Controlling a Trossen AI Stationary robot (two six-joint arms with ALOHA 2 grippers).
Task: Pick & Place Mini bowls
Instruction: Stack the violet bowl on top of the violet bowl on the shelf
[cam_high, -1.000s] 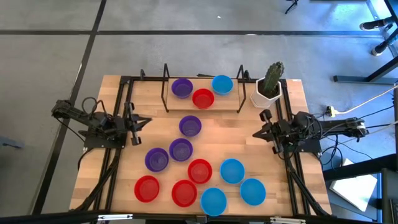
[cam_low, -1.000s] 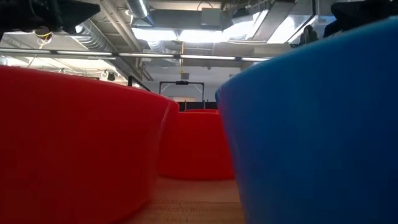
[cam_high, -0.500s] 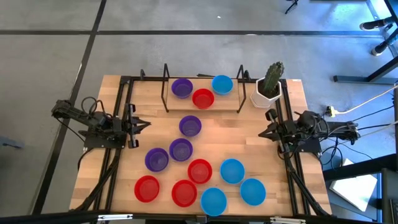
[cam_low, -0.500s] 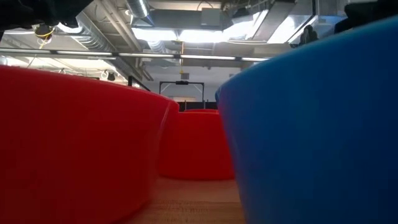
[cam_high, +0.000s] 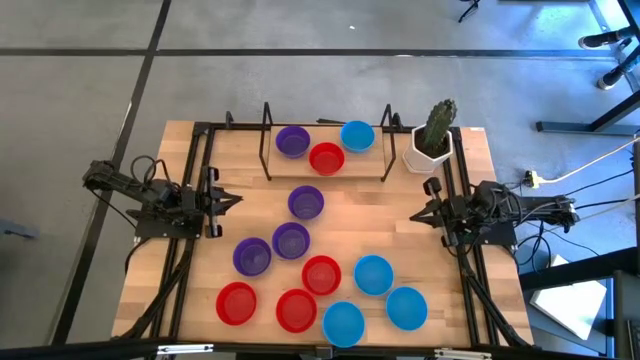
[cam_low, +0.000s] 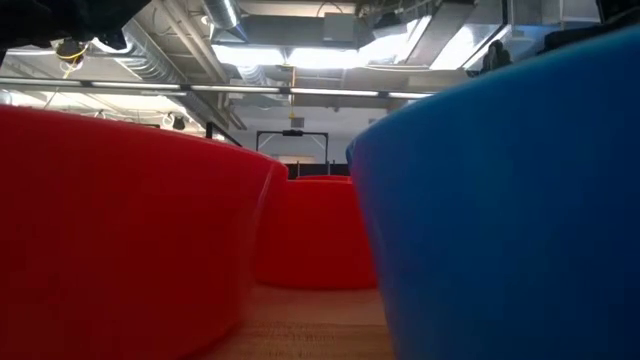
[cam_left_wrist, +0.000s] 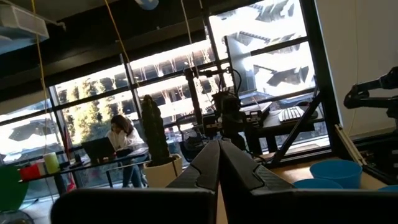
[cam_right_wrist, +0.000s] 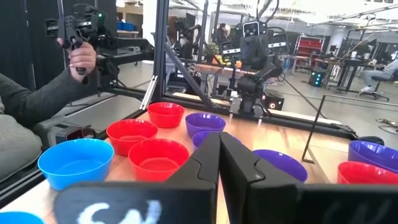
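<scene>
Three mini bowls (cam_high: 326, 158) sit inside a rack (cam_high: 326, 172) at the tabletop's (cam_high: 400, 215) far edge, a cactus pot (cam_high: 432, 150) just right of it. Nine more lie nearer, apparently loose, between the left gripper (cam_high: 232, 199) and right gripper (cam_high: 416, 216)

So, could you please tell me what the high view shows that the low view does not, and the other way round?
Only the high view shows the whole table, both arms parked at its sides with the left gripper and right gripper shut and empty, the purple bowls, the three bowls in the rack at the far edge, and the cactus pot. Only the low view shows the ceiling lights and pipes of the room beyond. Both share red bowls and a blue bowl resting on the wooden top.
</scene>
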